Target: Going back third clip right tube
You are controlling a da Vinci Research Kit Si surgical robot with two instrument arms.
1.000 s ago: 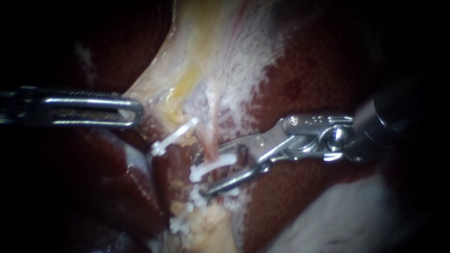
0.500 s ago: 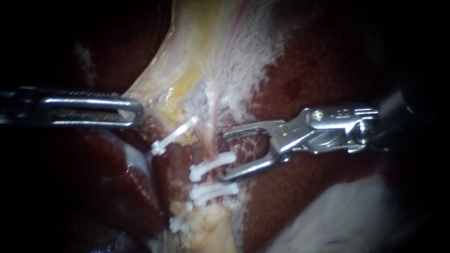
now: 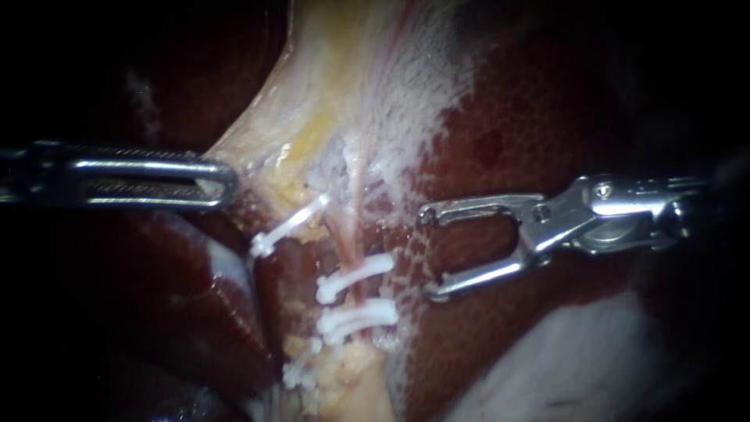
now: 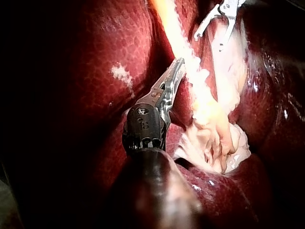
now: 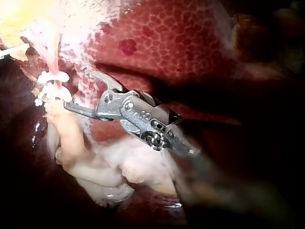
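The pink right tube point(image 3: 353, 227) runs down the middle of the endoscope view. Three white clips cross it, an upper clip point(image 3: 355, 273) and two lower clips close together. A further white clip point(image 3: 287, 228) sits on the left tube. My right instrument point(image 3: 430, 255) stands to the right of the clipped tube, apart from it, its jaws open and empty. In the right wrist view the same jaws point(image 5: 76, 88) gape just beside the clips point(image 5: 51, 86). My left instrument point(image 3: 219, 184) is shut on the pale edge of the gallbladder point(image 3: 336, 78), as the left wrist view point(image 4: 174, 74) also shows.
Dark red liver point(image 3: 508, 117) lies behind and under my right instrument. More white clips point(image 3: 301, 371) sit low on the yellowish stump. Pale tissue point(image 3: 562, 359) fills the lower right corner.
My right instrument has drawn back to the right, off the right tube, its jaws still open. The lower clips now show in full. My left instrument has held still.
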